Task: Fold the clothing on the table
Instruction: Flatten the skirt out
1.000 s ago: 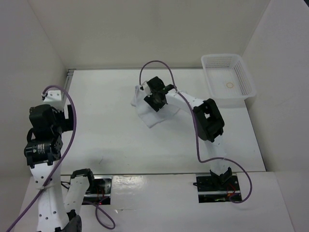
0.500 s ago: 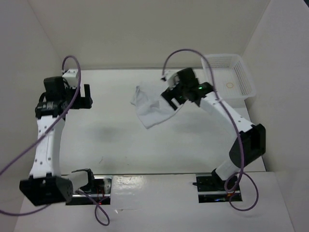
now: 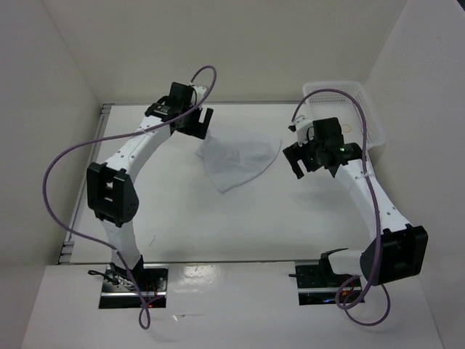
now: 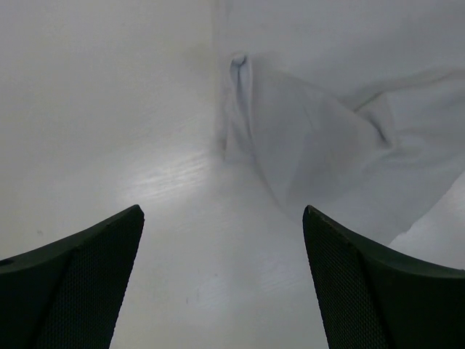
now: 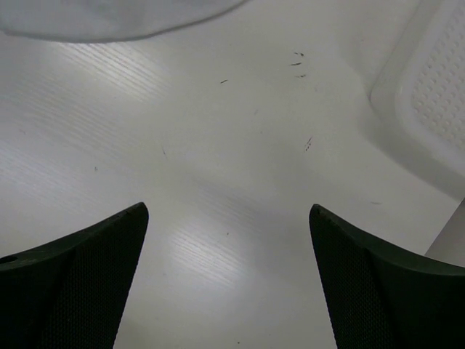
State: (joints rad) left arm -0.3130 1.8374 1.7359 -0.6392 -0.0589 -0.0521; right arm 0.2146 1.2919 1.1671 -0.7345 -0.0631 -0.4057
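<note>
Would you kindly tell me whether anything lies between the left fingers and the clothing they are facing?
Nothing visible does. The left fingers stand open, and only bare table separates them from the near edge of the clothing. The basket sits at the far right corner, well off this path.

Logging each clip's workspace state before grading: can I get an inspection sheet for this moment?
Surface: white table, with a few small dark marks near the basket.
Job's things: clothing lies spread and creased at the far middle, not yet folded, held by neither gripper.
Clutter: white mesh basket at the far right corner.
Grippers: left gripper open, at the clothing's far left corner; right gripper open, over the table between clothing and basket.
Cables: purple cables loop off both arms, apart from the clothing.
Surroundings: plain white walls; nothing else seen.
</note>
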